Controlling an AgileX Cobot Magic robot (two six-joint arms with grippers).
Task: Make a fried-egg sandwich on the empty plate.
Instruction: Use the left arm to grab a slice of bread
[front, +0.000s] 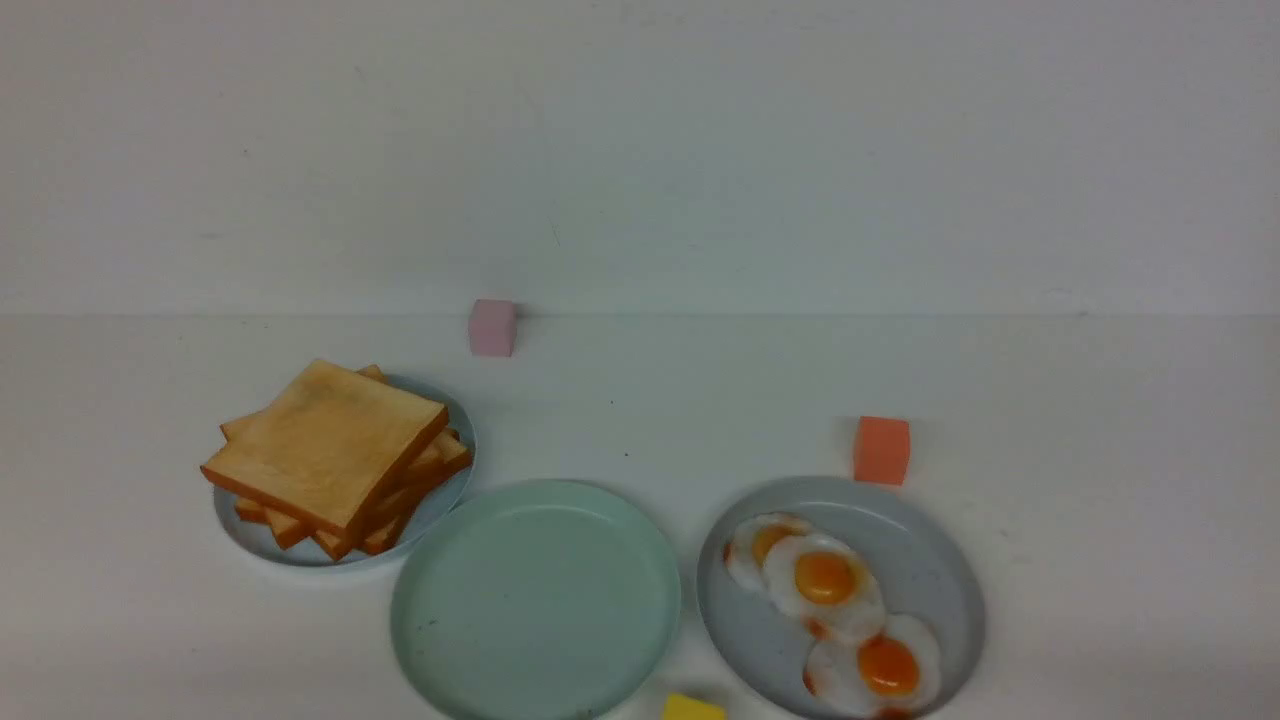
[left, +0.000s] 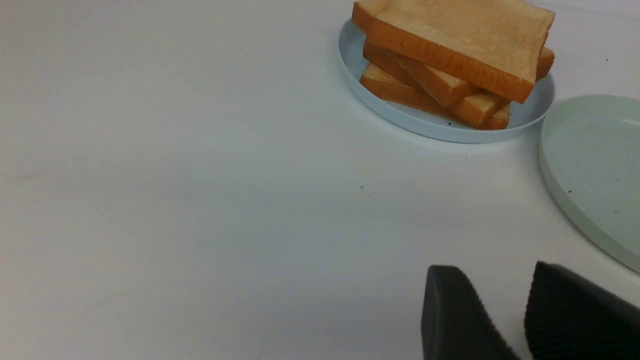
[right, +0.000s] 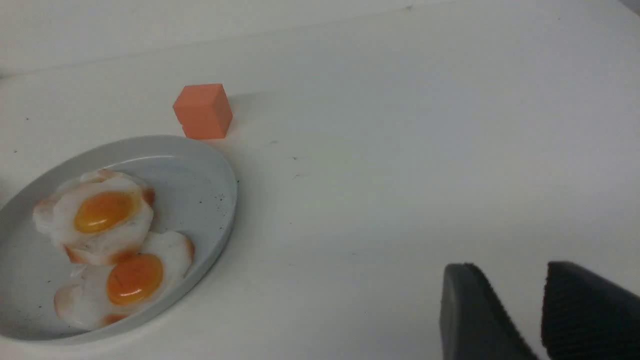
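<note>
While the left gripper (left: 492, 274) and right gripper (right: 510, 270) hang with fingers parted, empty, the skewed toast stack (left: 450, 60) beyond the left fingers could shed slices beside the mint-green plate (left: 590, 165); overlapping fried eggs (right: 102, 215) beyond the right may lift together.

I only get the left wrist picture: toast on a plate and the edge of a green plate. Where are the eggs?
Observer: Three fried eggs overlap on a grey-blue plate, right of the mint-green plate.
Operator: Anything on the green one?
Observer: No, the front view shows it whole and bare.
Operator: And the other arm?
Observer: The right gripper is near the grey-blue plate, jaws apart, holding nothing.
</note>
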